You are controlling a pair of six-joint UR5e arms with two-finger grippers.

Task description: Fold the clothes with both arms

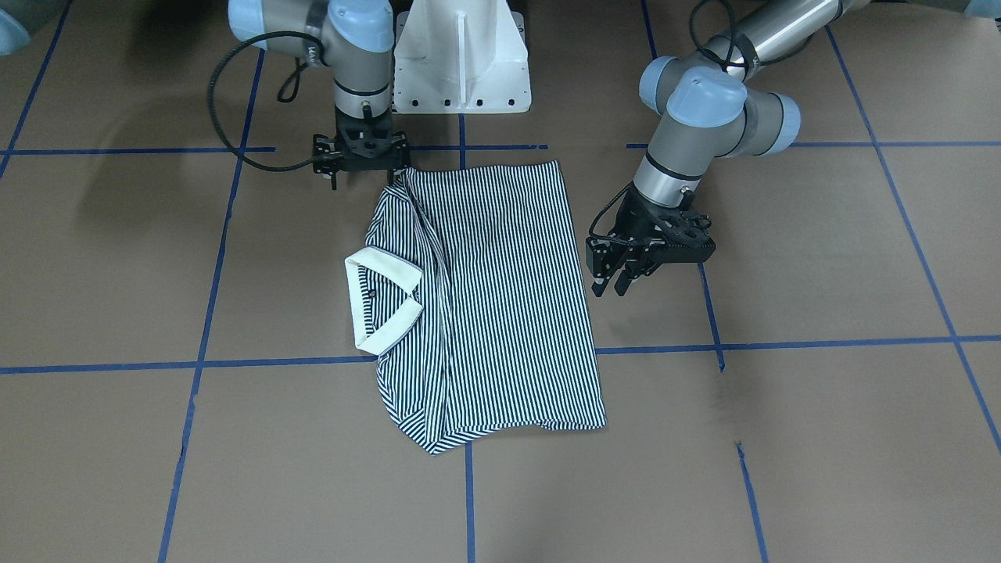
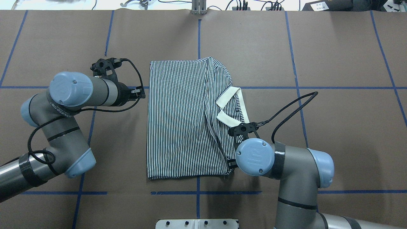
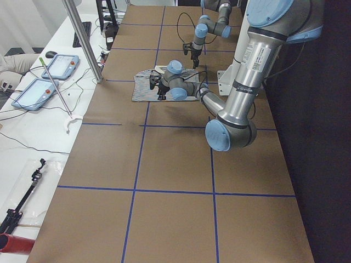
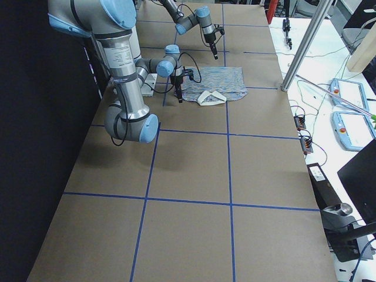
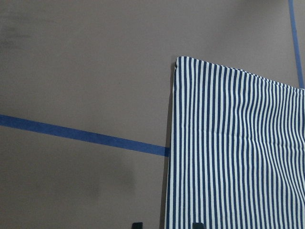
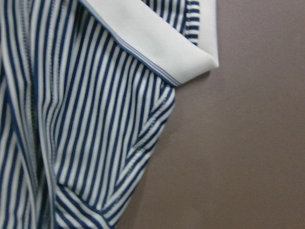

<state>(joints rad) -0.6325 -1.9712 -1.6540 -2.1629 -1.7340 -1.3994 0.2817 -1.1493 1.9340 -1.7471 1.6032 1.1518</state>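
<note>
Closest to the base, just past the white metal pedestal [image 1: 461, 55], my grey tubular right arm [image 2: 295, 165] points its black right gripper [image 1: 361, 164] straight down at the near, collar-side corner of the short-sleeved polo shirt with thin navy-and-white stripes [image 2: 178, 121]. From above the wrist covers that gripper, and its own camera gives me only striped cloth, a sleeve hem and a collar tip. So I cannot tell whether its fingers, which are spread wide, touch the fabric. The shirt lies flat on the brown paper-covered surface [image 2: 334, 127], which is crossed by blue tape lines [image 2: 198, 38]. It sits in the middle between the two arms, its long edges running away from me. The side on my right is folded in over the body, making a rough rectangle. The plain cream collar [image 1: 387, 267] juts out at that right edge, with a dark button showing on the placket. Farther out, on the opposite side, the grey left arm [image 2: 82, 90] reaches in toward the shirt's straight left edge. The black left gripper [image 1: 612, 285] hangs just beside that edge, its fingers [image 1: 599, 283] spread with nothing pinched; the wrist view shows the two tips either side of the edge line. Beyond the surface's far end, black cables trail along a white bench [image 2: 63, 3].
</note>
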